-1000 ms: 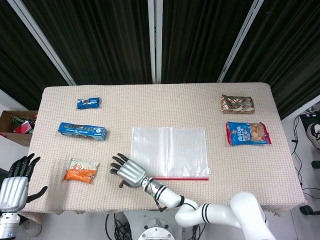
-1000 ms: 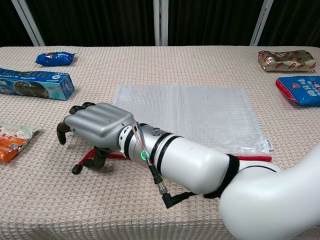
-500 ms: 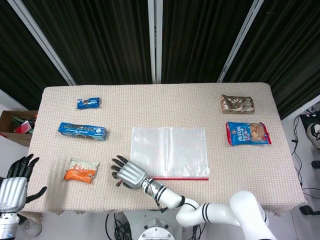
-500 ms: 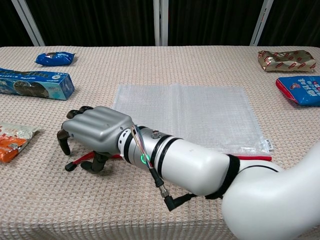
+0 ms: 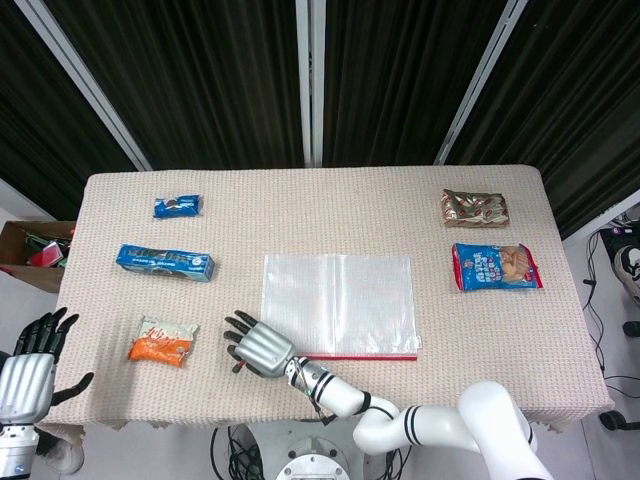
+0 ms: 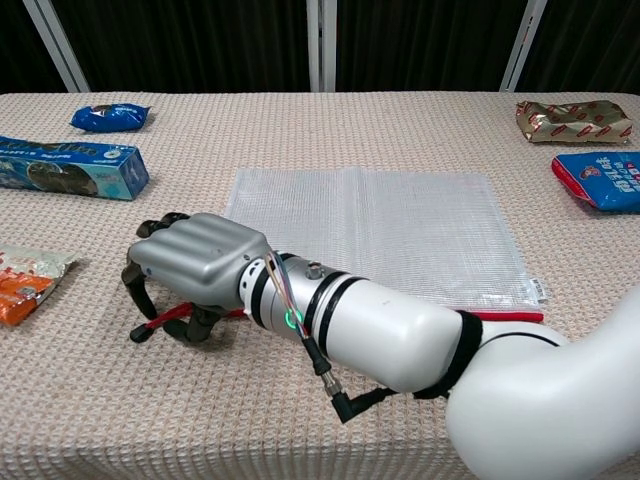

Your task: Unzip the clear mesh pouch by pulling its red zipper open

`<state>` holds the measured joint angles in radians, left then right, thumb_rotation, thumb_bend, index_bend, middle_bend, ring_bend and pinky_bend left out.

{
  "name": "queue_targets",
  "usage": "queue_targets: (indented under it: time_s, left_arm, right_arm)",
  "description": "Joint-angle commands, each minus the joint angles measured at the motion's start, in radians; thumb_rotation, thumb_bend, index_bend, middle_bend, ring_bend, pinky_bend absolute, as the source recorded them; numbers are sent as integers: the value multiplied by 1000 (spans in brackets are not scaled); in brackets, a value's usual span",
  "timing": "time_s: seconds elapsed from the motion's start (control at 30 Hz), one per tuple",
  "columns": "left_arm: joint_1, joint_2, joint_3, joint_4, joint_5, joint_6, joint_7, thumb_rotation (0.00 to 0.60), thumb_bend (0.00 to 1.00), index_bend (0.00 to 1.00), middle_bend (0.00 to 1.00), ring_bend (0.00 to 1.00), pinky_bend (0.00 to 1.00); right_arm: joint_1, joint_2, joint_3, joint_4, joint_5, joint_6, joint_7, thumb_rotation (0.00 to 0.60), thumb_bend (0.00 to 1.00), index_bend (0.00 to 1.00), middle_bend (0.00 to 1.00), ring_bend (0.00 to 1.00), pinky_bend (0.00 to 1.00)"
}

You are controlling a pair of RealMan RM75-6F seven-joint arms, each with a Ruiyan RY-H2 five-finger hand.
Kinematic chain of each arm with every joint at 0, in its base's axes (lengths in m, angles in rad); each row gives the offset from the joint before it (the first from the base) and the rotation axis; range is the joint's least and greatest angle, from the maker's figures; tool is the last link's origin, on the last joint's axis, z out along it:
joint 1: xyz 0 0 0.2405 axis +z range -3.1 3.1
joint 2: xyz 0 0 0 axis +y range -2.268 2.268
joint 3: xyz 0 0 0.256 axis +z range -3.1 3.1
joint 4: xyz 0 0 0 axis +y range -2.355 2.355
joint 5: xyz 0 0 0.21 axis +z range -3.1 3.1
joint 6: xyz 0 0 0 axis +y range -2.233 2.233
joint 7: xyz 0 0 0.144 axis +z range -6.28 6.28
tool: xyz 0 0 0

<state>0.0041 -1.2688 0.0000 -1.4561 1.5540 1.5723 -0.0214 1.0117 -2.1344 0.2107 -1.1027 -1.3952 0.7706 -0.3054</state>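
Note:
The clear mesh pouch point(image 5: 338, 300) point(image 6: 380, 225) lies flat in the middle of the table. Its red zipper point(image 5: 365, 356) point(image 6: 505, 316) runs along the near edge. My right hand point(image 5: 260, 349) point(image 6: 195, 265) sits just past the pouch's near left corner, fingers curled down onto the cloth. It pinches the red zipper pull point(image 6: 165, 318), whose dark tip sticks out to the left under the hand. My left hand point(image 5: 28, 375) hangs off the table's near left corner with its fingers spread and nothing in it.
An orange snack bag point(image 5: 160, 342) point(image 6: 25, 280) lies just left of my right hand. A long blue box point(image 5: 165, 262) and a small blue packet point(image 5: 178, 206) lie further back on the left. A brown packet point(image 5: 474, 208) and a blue chips bag point(image 5: 495, 266) lie at the right.
My right hand has dropped slightly and drawn the red pull a little to the left. The left hand has barely moved.

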Motion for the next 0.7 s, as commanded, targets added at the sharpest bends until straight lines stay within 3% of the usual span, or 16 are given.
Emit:
queue_targets:
  time_s: [0.03,0.43,0.7]
  left_arm:
    - [0,-1,0,1,-1,-1,-1,600,154,113,60,40,106]
    - [-6,-2,4,4,3,-14,-13,600,155,113,60,39,106]
    - [-69,-5,1,8,47,-72,-142,600,155,113,60,39,106]
  right_arm:
    - [2,-3,-1,2,2,-2,3,600,361,507,206,0,0]
    - [-1,-10,-18,7,-36,45,34,600,462,710,267,0,0]
    - [-54,70,-62,-98,-128,179,88,600,477,815,276,0,0]
